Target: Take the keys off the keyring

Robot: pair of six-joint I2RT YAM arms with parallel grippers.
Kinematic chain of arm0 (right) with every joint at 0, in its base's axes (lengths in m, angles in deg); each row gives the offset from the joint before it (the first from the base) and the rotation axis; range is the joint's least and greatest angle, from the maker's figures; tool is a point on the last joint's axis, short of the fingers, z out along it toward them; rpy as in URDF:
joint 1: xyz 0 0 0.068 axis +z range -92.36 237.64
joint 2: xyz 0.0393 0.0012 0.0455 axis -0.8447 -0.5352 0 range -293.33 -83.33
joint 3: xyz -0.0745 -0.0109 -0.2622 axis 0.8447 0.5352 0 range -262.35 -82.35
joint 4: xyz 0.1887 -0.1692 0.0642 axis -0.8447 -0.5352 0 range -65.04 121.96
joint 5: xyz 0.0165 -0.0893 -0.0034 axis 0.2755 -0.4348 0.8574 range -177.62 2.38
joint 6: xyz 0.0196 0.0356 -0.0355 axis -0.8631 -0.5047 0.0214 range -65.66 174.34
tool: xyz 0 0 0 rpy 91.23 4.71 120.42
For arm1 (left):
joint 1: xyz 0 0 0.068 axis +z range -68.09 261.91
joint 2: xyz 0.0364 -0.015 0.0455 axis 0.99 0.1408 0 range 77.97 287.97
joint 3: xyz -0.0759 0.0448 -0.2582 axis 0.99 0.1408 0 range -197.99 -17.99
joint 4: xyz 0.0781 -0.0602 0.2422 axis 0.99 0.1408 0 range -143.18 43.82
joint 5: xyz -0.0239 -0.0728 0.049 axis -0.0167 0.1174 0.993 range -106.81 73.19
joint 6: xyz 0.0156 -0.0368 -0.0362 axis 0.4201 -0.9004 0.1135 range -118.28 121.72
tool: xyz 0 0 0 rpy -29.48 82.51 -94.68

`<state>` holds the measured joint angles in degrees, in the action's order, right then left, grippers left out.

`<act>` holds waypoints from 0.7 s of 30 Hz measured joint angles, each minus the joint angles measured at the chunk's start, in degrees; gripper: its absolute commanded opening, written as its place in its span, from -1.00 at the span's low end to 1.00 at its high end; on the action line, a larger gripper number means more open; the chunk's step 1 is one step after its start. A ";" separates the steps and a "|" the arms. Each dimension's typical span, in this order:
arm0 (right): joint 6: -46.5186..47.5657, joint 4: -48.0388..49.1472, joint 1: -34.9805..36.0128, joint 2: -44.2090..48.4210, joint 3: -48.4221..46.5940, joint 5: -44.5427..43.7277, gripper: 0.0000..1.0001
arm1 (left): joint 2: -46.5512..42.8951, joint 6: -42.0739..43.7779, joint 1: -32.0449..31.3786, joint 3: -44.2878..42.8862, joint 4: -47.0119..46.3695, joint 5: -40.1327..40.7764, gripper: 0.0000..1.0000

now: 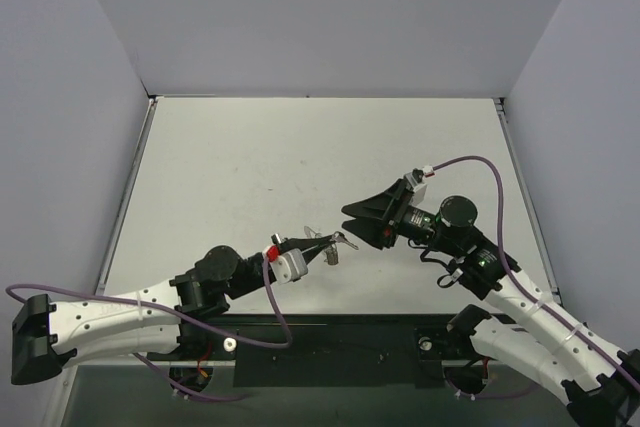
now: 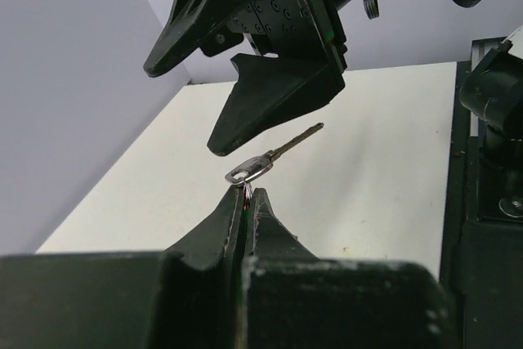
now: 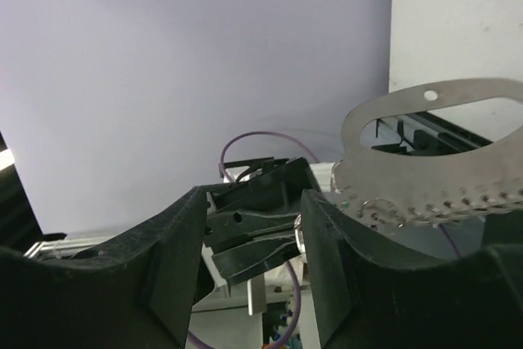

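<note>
My left gripper is shut on the keyring, of which only a thin edge shows between the fingertips in the left wrist view. A slim silver key hangs on the ring and juts up and to the right; it also shows in the top view. A small silvery piece dangles below the left fingers. My right gripper is open, with one finger just above the key's head. In the right wrist view, the left gripper's fingers sit between my open right fingers.
The pale table has grey walls on three sides. Both grippers are held above the table's near middle. A silvery slotted metal plate fills the right of the right wrist view; I cannot tell what it is.
</note>
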<state>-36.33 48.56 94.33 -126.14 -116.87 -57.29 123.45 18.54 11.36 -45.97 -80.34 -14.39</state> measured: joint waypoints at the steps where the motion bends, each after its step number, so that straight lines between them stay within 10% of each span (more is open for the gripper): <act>1: -0.87 0.50 1.11 -0.28 -0.44 -0.35 -0.11 | 0.24 1.07 -0.13 0.00 -0.55 0.28 -1.00; 21: 0.74 -7.48 6.12 -0.94 -3.63 -6.25 0.10 | -1.20 12.74 -2.93 0.02 -3.89 5.31 -1.00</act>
<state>-35.59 41.09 100.45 -127.08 -120.50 -63.54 122.24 31.29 8.44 -45.95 -84.23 -9.08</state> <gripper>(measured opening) 0.546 0.037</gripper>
